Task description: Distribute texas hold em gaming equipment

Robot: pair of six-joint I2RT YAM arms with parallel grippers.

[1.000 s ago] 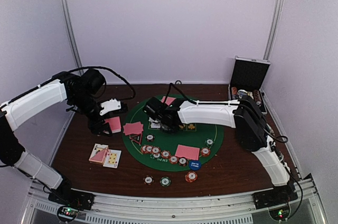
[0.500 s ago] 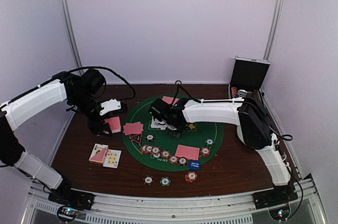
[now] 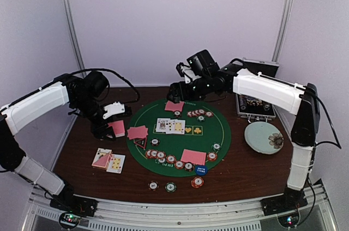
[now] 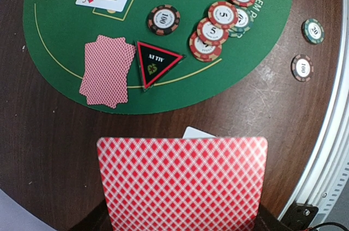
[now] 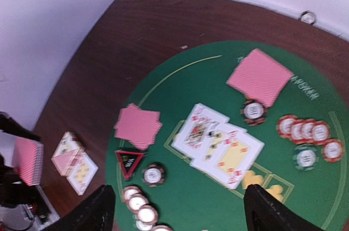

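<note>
The left hand [image 3: 104, 127] is clamped fairly wide on a deck of red-backed cards [image 4: 182, 182], held over the bare brown counter [image 3: 240, 174] at 9 o'clock of the round green mat [image 3: 210, 133]. In the left wrist view the deck fills the bottom edge and hides the fingers; a white corner shows above it.

The right hand [image 5: 180, 209] hangs high over the mat's 12 o'clock rim. Its fingers [image 5: 101, 212] are spread wide with nothing between them, and only their blurred tips show. Below it the mat's middle lies open, with the face-up cards [image 3: 169, 126] uncovered.

A curved row of chips [image 3: 169, 158] and a blue disc [image 3: 200, 169] crowd the 6 o'clock rim. Three loose chips [image 3: 170, 187] sit off the mat, near the counter's front rail. At 3 o'clock a floral plate [image 3: 263, 137] lies just beside the mat. The open case [image 3: 256, 76] at 1 o'clock is partly hidden by the right arm.
</note>
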